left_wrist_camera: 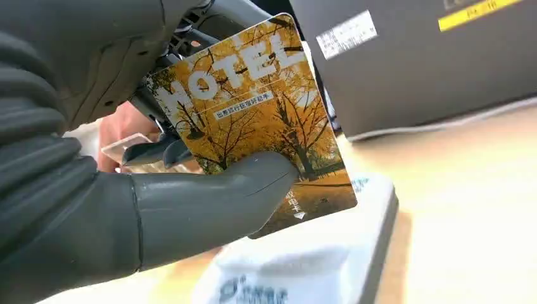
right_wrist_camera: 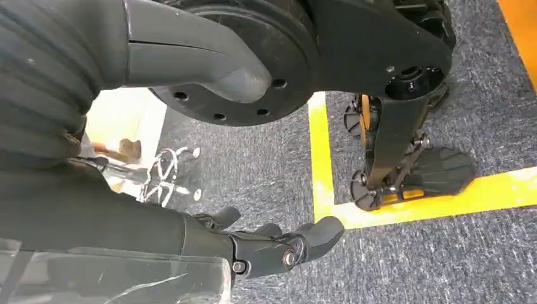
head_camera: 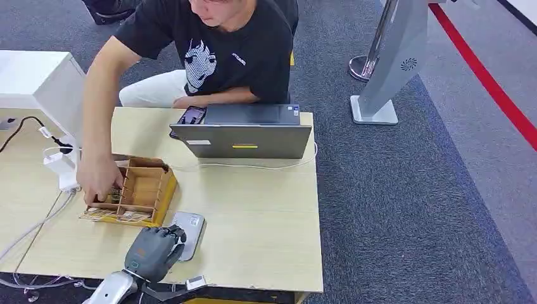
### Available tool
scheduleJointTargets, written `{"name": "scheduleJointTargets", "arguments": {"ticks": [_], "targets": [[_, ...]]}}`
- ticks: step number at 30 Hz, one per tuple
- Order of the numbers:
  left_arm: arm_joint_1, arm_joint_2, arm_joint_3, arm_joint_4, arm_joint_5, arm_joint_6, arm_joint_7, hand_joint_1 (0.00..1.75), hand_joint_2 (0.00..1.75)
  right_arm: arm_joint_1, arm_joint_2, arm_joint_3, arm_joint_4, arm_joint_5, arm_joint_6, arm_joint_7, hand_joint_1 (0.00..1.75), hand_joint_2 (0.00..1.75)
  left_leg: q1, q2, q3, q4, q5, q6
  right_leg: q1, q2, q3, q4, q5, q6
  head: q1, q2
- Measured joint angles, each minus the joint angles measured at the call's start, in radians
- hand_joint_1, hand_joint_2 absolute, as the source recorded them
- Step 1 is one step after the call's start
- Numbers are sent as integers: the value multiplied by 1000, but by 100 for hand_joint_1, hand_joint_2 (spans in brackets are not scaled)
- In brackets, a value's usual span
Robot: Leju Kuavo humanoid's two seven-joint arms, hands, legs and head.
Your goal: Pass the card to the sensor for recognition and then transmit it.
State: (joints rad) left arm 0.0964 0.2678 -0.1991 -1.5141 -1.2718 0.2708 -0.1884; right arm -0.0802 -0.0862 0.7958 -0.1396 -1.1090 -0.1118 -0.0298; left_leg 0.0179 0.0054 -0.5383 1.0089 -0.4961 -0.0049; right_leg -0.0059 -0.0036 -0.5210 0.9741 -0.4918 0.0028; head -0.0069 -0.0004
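Card (left_wrist_camera: 253,120): yellow-orange autumn-tree print, large white "HOTEL" across its top, a white strip of small Chinese characters beneath, more small white characters near its lower corner; too small to read. Held just above the sensor, tilted, not lying flat on it.

Left hand (head_camera: 154,248): grey, thumb (left_wrist_camera: 215,196) pressed on the card's printed face with darker fingers behind, pinching the card. In the head view it sits over the near end of the sensor.

Sensor (head_camera: 192,230): flat grey-white reader pad on the table, near the front edge, just beside the wooden box; a blue logo shows on its surface in the left wrist view, unreadable.

Right hand (right_wrist_camera: 278,244): hangs over grey carpet with yellow floor tape, fingers apart and lightly curved, holding nothing.

Wooden box (head_camera: 144,190): open, divided into compartments, more cards lying in it and at its near edge.

Person's hand (head_camera: 98,180): reaching into the box's left side.

Laptop (head_camera: 244,136): grey, lid up with its back to the robot, white label and yellow strip on the lid.

Phone (head_camera: 192,115): beside the laptop, screen lit.

Table (head_camera: 266,215): light wood; white cables at its left.
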Motion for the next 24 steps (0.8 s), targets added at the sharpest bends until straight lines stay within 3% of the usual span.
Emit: {"name": "scheduleJointTargets", "arguments": {"ticks": [4, 9, 13, 18, 24], "targets": [[0, 9, -9, 8, 14, -13, 0, 175, 175, 0, 0, 6, 0, -3, 1, -1, 0, 175, 0, 0, 0, 0, 0, 0, 0, 0, 0, 0, 0, 0, 0, 0], [-3, 7, -11, 10, 8, 38, -11, 175, 175, 0, 0, 15, 0, -12, 0, -3, 0, 175, 0, 0, 0, 0, 0, 0, 0, 0, 0, 0, 0, 0, 0, 0], [-19, -47, -4, -22, 20, 142, -49, 175, 175, -1, 0, 30, 0, -22, 0, -3, 0, 175, 0, -1, -1, 0, 0, 0, 0, -1, 0, 0, 0, 0, 0, 0], [-44, -113, 48, -107, 22, 162, -73, 175, 175, -1, 0, 51, 0, -27, 1, -3, 0, 175, 0, 0, -1, 1, 0, 0, 0, -1, 0, 0, 0, 0, 0, 0], [-85, -145, 132, -152, 32, 160, -81, 175, 175, -1, 0, 71, 0, -29, 4, -3, 0, 175, 0, -1, -1, 1, 1, 0, 0, -1, 0, 1, 0, 0, 0, 0]]}}
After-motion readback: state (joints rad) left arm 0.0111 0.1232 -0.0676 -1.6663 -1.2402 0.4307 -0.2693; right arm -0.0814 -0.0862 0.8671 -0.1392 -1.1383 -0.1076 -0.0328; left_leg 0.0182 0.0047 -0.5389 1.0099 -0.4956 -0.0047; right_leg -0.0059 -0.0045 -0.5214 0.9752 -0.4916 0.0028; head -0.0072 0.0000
